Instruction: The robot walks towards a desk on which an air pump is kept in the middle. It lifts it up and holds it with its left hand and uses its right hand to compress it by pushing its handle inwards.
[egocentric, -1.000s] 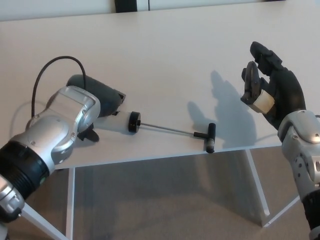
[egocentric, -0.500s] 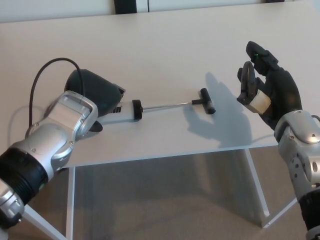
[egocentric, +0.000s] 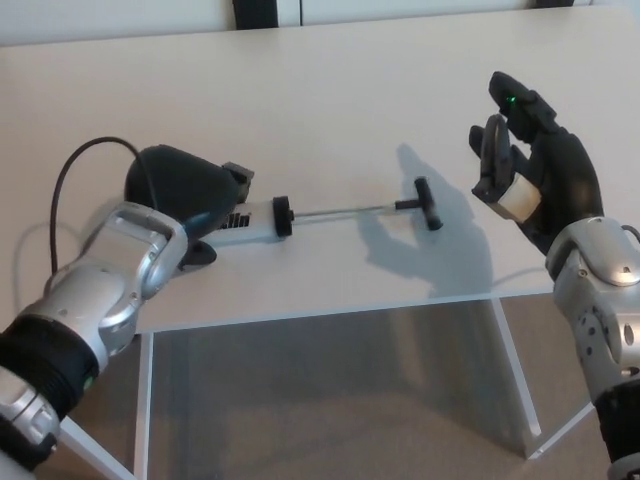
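Air pump (egocentric: 300, 214): held over the white desk (egocentric: 330, 90), roughly level, barrel end at picture left, rod drawn out toward picture right. Barrel pale, partly hidden inside the grip; black collar at its free end; thin metal rod running on from there; black T-handle (egocentric: 425, 204) at the far tip, set crosswise to the rod, slightly tilted. Shadow of pump and handle cast on the desk surface just beneath and beside. Left hand (egocentric: 190, 190): black, closed round the barrel end of the pump, fingers wrapped over it; silver forearm entering from lower left; black cable (egocentric: 70, 170) looping up from the wrist area across the desk. Right hand (egocentric: 535, 165): black, raised at picture right, empty, thumb and fingers spread apart, palm side turned toward the T-handle; near the handle but clear of it, a gap of bare desk between; pale pad on the thumb; small green light on the topmost finger; silver wrist below. Desk: white top, white frame and legs visible along the near edge, brown floor (egocentric: 330, 400) beneath.
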